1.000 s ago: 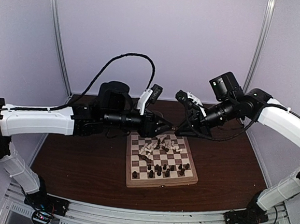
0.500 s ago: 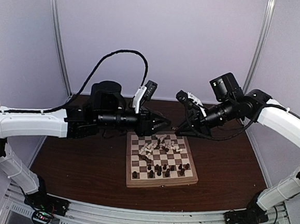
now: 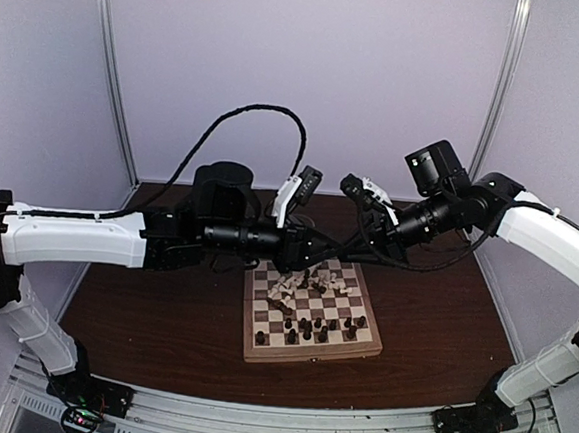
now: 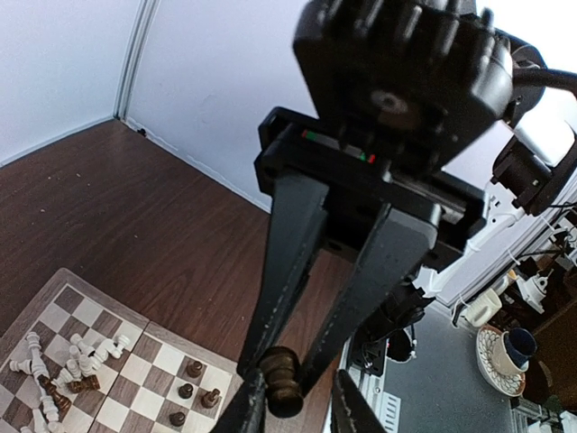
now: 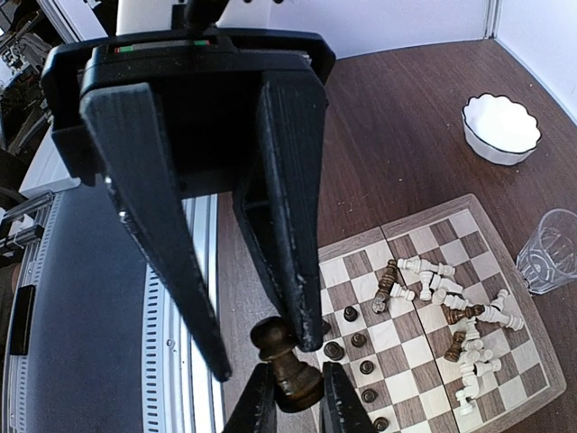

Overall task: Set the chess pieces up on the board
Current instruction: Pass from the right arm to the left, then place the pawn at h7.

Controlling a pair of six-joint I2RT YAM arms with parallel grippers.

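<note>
Looks like a mid-air handoff to me, part of getting one more dark piece onto its square. Starting on the left, the left gripper (image 4: 293, 410) is set fairly narrow around the head end of a dark pawn (image 5: 281, 359), but it isn't clamped. One finger is right up against the pawn and the other shows a clear gap. The pawn hangs in the air between the two grippers, above the far edge of the board (image 3: 311, 355). On the right, the right gripper (image 5: 297, 406) is pinched tight on the pawn's base end, so that's the one actually carrying it.

Orientation: the pawn isn't upright. As far as I can tell its long axis runs roughly level along the line between the two arms — round head toward the left gripper, base toward the right.

Next move, my guess: left has to get both fingers on before right lets go. After that the pawn needs tipping base-down to stand with the other dark pawns (image 3: 306, 328) on the near rows. The cream pieces (image 3: 285, 294) lie in a heap further back — plenty left to do.
</note>
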